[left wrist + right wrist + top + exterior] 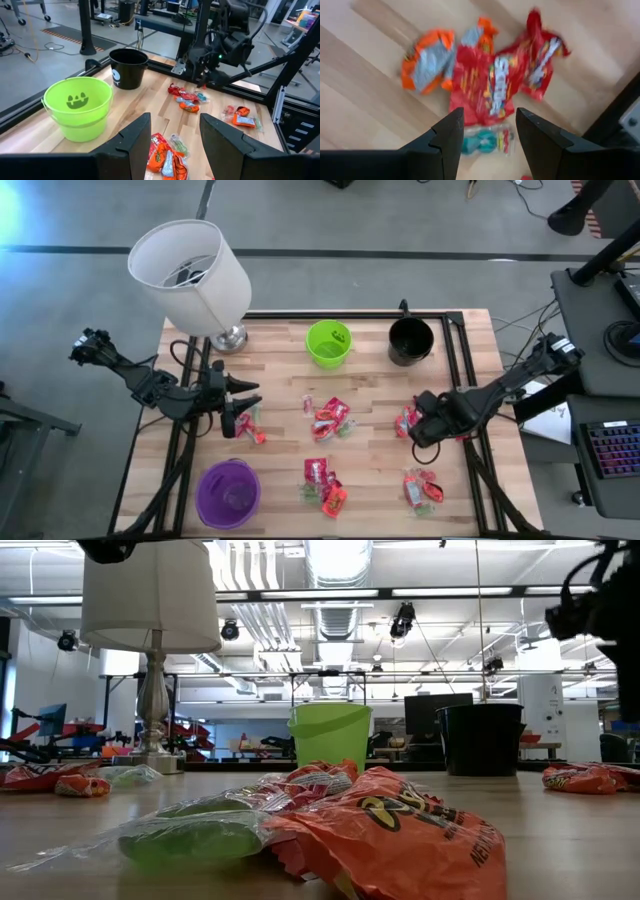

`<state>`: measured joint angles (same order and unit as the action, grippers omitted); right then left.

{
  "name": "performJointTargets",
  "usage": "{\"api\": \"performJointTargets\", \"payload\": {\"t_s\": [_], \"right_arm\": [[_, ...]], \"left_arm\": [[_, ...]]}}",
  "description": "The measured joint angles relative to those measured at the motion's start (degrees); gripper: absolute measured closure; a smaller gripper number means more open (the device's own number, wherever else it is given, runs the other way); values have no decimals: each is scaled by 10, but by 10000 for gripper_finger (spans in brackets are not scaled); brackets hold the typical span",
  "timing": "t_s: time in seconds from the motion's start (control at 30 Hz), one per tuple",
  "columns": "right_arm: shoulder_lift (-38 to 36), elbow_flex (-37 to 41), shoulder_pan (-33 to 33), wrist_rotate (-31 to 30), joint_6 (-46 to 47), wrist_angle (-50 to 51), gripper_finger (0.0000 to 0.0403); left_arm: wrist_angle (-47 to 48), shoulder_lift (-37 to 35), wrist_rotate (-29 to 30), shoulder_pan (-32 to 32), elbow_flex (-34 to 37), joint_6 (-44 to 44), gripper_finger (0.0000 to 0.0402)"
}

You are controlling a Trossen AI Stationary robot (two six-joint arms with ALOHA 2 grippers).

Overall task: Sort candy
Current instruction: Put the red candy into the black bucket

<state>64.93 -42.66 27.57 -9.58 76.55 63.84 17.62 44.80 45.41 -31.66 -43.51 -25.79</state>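
Observation:
The candy lies in several small heaps on the wooden table: one in the middle [328, 418], two by the near edge [322, 485] [422, 485], one by my left gripper [250, 430], one under my right gripper [407, 420]. My left gripper [240, 405] [175, 120] hangs open above the table's left part, with packets [167, 157] showing between its fingers. My right gripper [422, 428] [487, 117] is open, pointing down over a red Skittles packet [490, 90], an orange packet [427, 60] and a teal sweet [485, 142]. Neither gripper touches anything.
A green cup [328, 343] and a black cup [410, 340] stand near the far edge, and a purple cup [228, 492] at the near left corner. A white-shaded lamp [190, 275] stands at the far left corner. Black frame rails [455, 350] run along the table's sides.

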Motion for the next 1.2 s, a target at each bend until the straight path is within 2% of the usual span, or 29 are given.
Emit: {"api": "performJointTargets", "payload": {"t_s": [0.1, 0.23, 0.73, 1.2], "right_arm": [[0, 24, -14, 36, 0, -21, 229], [0, 38, -32, 34, 3, -22, 229], [0, 49, -84, 31, -76, -65, 229], [0, 127, -90, 57, -61, -146, 229]], "left_arm": [[0, 0, 0, 0, 0, -2, 249], [0, 0, -1, 0, 0, -2, 249], [0, 0, -11, 0, 0, -2, 249], [0, 0, -11, 0, 0, -7, 249]]}}
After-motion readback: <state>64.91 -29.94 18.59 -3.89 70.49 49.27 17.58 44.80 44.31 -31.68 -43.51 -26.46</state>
